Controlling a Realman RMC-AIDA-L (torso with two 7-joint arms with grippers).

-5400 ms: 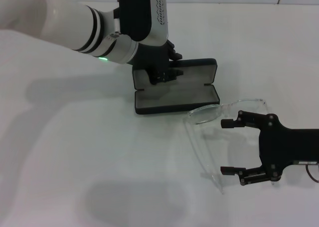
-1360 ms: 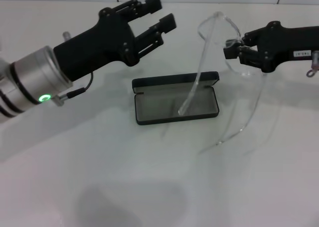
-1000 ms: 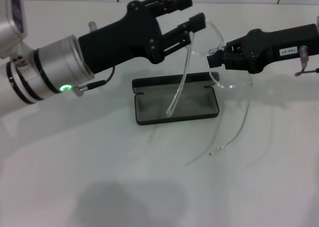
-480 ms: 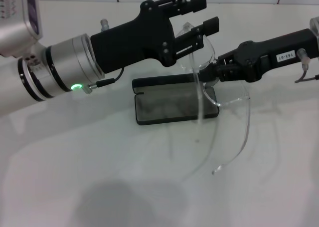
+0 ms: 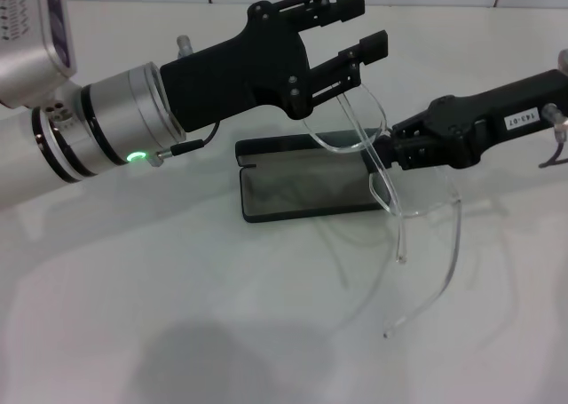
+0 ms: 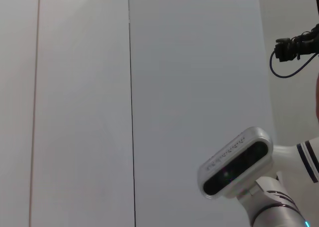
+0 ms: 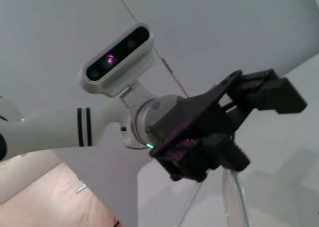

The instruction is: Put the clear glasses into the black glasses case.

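The right gripper [image 5: 388,148] is clenched on the glasses [image 5: 377,169] at the lens end, holding them in the air above the right end of the open case [image 5: 306,186] on the tabletop [image 5: 177,315]; both temples hang down toward the camera. The left gripper [image 5: 362,27] hovers above the case's lid with jaws released, just beside the lens. The glasses look light, thin and springy, probably slick and easily scratched; the stiff lens bridge or a temple hinge seems the safest hold.
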